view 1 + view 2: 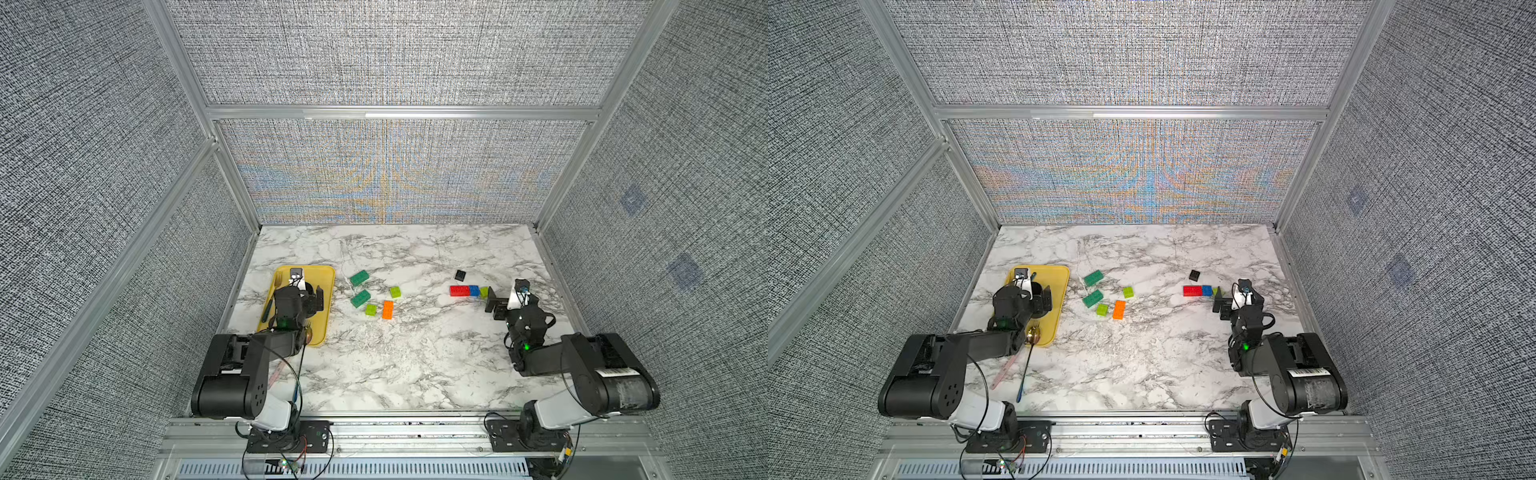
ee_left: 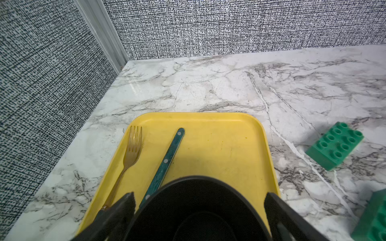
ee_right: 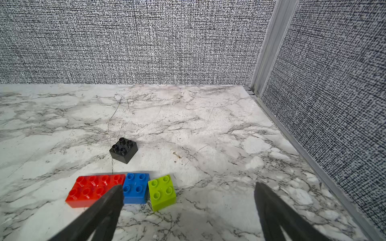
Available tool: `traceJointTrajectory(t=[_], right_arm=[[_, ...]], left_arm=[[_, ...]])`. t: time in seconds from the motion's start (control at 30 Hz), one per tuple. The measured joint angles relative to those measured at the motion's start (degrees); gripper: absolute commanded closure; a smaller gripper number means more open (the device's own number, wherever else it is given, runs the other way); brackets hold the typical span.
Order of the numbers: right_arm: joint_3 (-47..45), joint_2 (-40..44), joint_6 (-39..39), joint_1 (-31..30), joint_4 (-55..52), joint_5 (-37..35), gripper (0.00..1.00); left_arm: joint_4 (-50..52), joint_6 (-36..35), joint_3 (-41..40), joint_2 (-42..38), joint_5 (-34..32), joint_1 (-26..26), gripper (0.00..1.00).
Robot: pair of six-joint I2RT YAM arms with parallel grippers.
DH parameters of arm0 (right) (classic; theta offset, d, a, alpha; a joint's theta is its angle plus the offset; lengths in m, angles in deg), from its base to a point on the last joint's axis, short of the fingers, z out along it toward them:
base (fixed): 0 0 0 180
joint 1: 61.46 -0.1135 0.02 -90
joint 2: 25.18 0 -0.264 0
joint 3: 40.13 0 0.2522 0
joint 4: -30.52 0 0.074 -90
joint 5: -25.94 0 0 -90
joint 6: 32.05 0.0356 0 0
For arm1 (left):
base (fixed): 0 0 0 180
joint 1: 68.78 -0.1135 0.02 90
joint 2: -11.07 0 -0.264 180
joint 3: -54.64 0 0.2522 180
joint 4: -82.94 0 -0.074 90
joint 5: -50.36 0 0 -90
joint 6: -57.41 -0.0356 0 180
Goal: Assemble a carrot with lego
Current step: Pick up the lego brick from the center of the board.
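Both grippers gape wide, empty; right gripper (image 3: 188, 200) should straddle the lime square plastic brick (image 3: 162, 192) at its 11 o'clock, squarely.

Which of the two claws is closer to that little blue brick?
The right claw, open just beside the blue brick. The left claw hangs open over the yellow tray, far across the table.

You have 2 matte black jointed arms, the left arm (image 1: 249, 374) and right arm (image 1: 598, 370), each with white shells near the base, loose black cables, a green light, and a barcode label on the right arm's motor housing.
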Motion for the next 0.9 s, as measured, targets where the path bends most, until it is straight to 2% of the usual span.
traceJointTrajectory(t=[0.67, 0.8, 0.9], right_arm=[[0.15, 0.44, 0.0, 0.35, -0.63, 0.44, 0.01], [7.58, 6.73, 1.86, -0.15, -12.44, -2.89, 0.01], [14.1, 12.13, 6.95, 0.31, -22.47, -6.67, 0.01]], left_arm=[[0.5, 0.04, 0.04, -0.76, -0.04, 0.0, 0.01], [12.0, 1.81, 6.36, -8.55, -2.97, 0.0, 0.0], [21.44, 7.85, 13.4, -13.03, -6.23, -0.02, 0.04]])
